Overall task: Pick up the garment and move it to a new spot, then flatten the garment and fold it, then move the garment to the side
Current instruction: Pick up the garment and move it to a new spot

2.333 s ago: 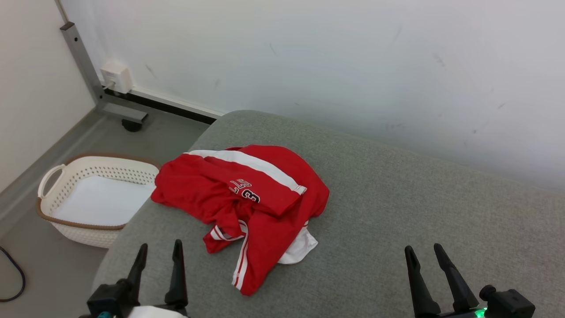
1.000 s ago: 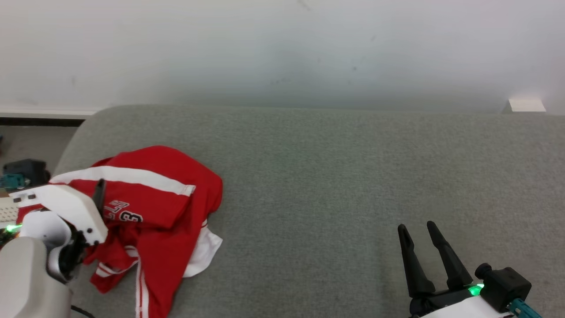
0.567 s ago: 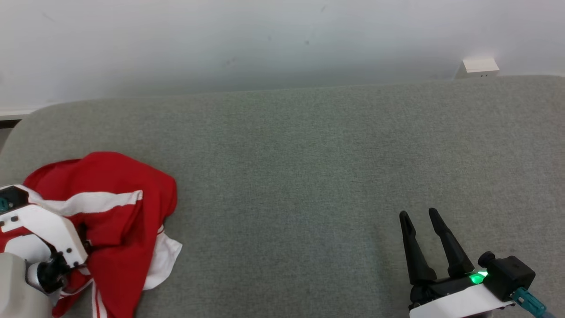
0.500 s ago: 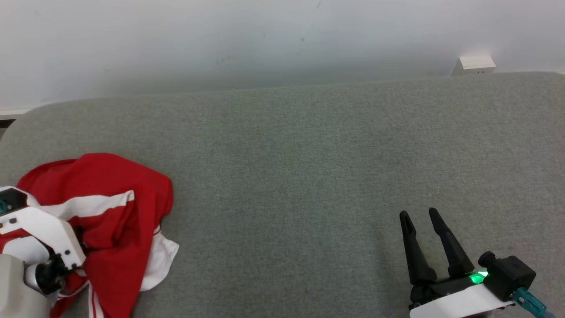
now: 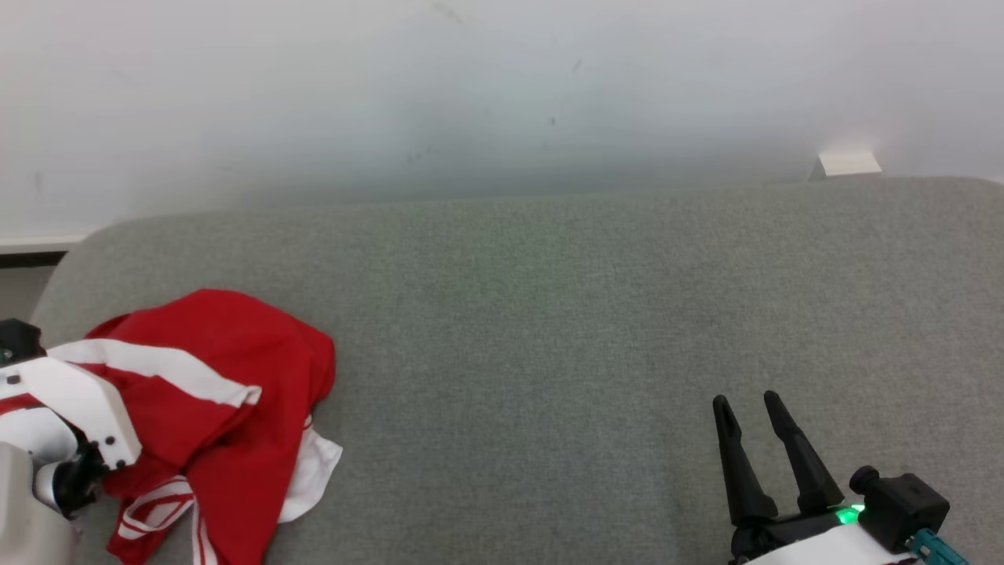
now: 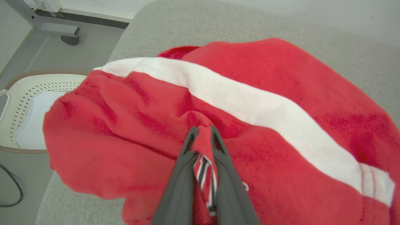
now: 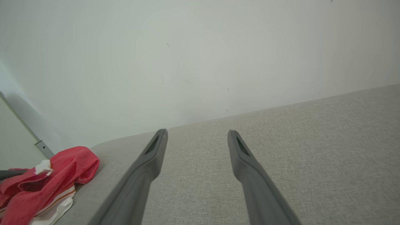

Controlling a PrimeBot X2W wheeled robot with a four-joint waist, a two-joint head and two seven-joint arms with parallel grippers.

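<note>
Red garment (image 6: 250,103) clamped in left gripper (image 6: 201,132) at the grey cushion (image 5: 549,329)'s left end.
I am pinching a fold tight; the striped print caught in the pinch is proving unreadable. The right gripper (image 5: 746,402) is hovering spread and empty over the cushion's right end.

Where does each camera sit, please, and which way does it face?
Head view: on the head, looking down at the grey cushion; right gripper lower right, open.
Left wrist view: on the left wrist, looking along the left gripper, shut on the red garment.
Right wrist view: on the right wrist, facing across the cushion to the wall, between its fingers.
All three share the garment.
</note>
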